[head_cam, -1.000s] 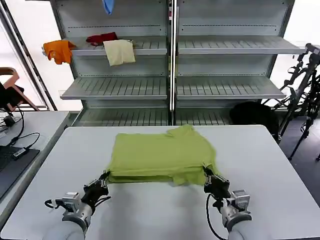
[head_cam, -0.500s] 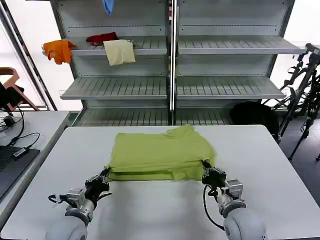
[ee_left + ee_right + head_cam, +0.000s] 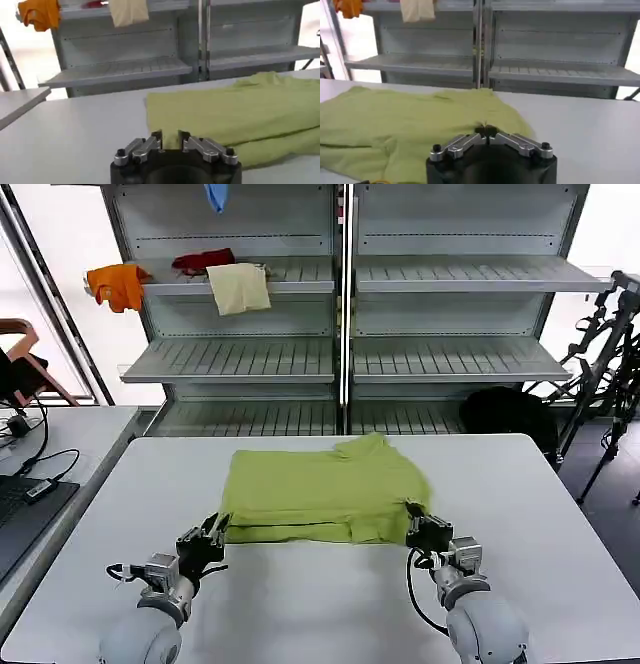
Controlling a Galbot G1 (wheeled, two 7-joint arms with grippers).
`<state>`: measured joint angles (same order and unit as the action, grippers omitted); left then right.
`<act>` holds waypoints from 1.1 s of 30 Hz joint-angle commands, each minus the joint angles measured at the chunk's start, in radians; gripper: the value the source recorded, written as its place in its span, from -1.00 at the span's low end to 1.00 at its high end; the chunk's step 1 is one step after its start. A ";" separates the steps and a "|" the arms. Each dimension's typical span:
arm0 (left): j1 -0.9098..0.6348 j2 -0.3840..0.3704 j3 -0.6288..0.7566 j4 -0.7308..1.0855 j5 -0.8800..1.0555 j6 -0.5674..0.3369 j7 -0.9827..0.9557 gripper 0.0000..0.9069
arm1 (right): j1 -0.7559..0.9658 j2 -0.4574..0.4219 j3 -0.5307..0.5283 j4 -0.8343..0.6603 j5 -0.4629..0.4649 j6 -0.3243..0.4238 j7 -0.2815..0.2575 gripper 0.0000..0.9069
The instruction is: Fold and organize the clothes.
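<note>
Lying soft, light and floppy mid-table: t-shirt [image 3: 322, 492]. Pinching its near-right corner: right gripper [image 3: 419, 526], pressed together. Hovering spread at near-left corner: left gripper [image 3: 211, 534].

Beyond my white table [image 3: 560, 514] stands a grey metal shelving unit [image 3: 345, 314]; its upper shelf holds an orange cloth [image 3: 117, 285], a red cloth [image 3: 203, 259] and a cream-yellow cloth [image 3: 238, 287]. A blue cloth [image 3: 216, 195] hangs above them.

My head camera looks down and forward over the table [image 3: 560, 514] to the shelves [image 3: 345, 364]. Each wrist camera sits low behind its own gripper, close to the tabletop, facing those shelves. All three share the t-shirt [image 3: 320, 494].
</note>
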<state>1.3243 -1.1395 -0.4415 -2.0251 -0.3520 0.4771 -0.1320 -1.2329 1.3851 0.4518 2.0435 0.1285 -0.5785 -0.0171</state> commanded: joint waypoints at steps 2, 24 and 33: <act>-0.007 0.001 -0.002 0.002 0.021 0.001 0.002 1.00 | 0.010 -0.001 0.000 -0.017 -0.005 0.000 0.006 1.00; 0.064 0.006 -0.018 -0.054 -0.027 0.058 -0.002 1.00 | -0.148 -0.038 0.067 0.104 0.040 0.000 0.007 1.00; 0.069 -0.001 -0.007 -0.054 -0.024 0.066 -0.004 1.00 | -0.210 -0.034 0.099 0.096 0.040 0.001 -0.006 0.80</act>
<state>1.3892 -1.1425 -0.4509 -2.0768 -0.3657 0.5224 -0.1358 -1.3872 1.3571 0.5403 2.1093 0.1589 -0.5754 -0.0140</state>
